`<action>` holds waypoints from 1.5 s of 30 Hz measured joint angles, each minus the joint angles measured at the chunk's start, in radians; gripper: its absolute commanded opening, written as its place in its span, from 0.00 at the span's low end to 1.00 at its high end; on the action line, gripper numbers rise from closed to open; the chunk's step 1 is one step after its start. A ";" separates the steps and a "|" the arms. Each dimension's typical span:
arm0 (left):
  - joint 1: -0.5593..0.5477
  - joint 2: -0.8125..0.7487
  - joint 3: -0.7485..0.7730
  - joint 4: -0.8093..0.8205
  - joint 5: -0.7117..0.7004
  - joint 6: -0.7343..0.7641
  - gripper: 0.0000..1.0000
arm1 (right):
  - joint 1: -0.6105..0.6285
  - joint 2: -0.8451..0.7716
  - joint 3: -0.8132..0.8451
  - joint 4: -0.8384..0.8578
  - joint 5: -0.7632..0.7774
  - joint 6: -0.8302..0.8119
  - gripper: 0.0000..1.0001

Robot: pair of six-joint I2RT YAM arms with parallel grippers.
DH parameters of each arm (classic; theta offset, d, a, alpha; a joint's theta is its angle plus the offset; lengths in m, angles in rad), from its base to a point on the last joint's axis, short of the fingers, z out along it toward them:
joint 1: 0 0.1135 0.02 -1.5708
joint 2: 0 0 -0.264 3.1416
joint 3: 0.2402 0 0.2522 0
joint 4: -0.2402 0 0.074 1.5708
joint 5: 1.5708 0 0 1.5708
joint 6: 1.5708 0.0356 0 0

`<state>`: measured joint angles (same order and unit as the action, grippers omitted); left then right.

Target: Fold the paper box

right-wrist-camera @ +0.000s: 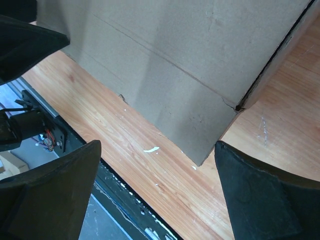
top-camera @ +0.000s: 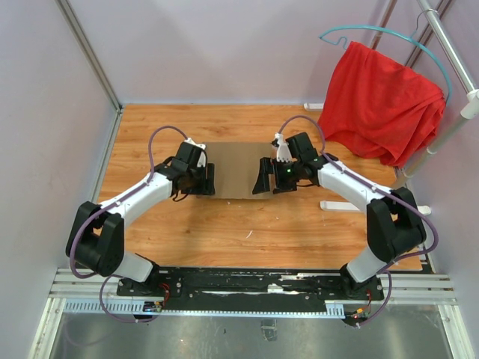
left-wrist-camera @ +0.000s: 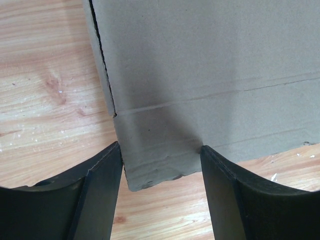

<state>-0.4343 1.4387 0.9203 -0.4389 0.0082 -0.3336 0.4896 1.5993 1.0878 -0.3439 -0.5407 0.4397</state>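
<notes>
my left gripper (left-wrist-camera: 160,150) has its jaws parted partway, a corner tab of the flat paper box (top-camera: 236,168) right between its fingers, i guess to catch that flap. right gripper (right-wrist-camera: 157,147) gapes wide over the opposite corner, holding nothing.

One camera sits high up behind both arms (top-camera: 142,194) and looks down on the whole table (top-camera: 247,232) from far away. The left wrist camera looks down past its two fingers (left-wrist-camera: 95,200) from very close. A corner of the paper box (left-wrist-camera: 210,75) lies between them. The right wrist camera looks past its own fingers (right-wrist-camera: 55,195) at another corner. All three see the box.
</notes>
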 measured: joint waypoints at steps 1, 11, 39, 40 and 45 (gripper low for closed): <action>0.000 0.000 0.002 -0.005 0.000 0.000 0.66 | -0.002 -0.006 0.000 0.001 -0.006 0.004 0.95; 0.000 -0.010 0.025 -0.012 0.007 -0.003 0.66 | -0.034 -0.043 -0.001 0.007 -0.035 0.022 0.95; -0.002 -0.009 0.002 -0.013 0.003 -0.003 0.65 | -0.034 0.013 -0.072 0.123 -0.013 0.010 0.93; -0.002 -0.010 0.002 -0.013 0.003 -0.003 0.65 | -0.034 0.013 -0.072 0.123 -0.012 0.010 0.93; -0.002 -0.011 0.002 -0.022 0.000 -0.003 0.65 | -0.034 0.013 -0.072 0.123 -0.012 0.009 0.93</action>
<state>-0.4366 1.4277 0.9218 -0.4606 0.0078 -0.3370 0.4557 1.6123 1.0161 -0.2207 -0.5526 0.4488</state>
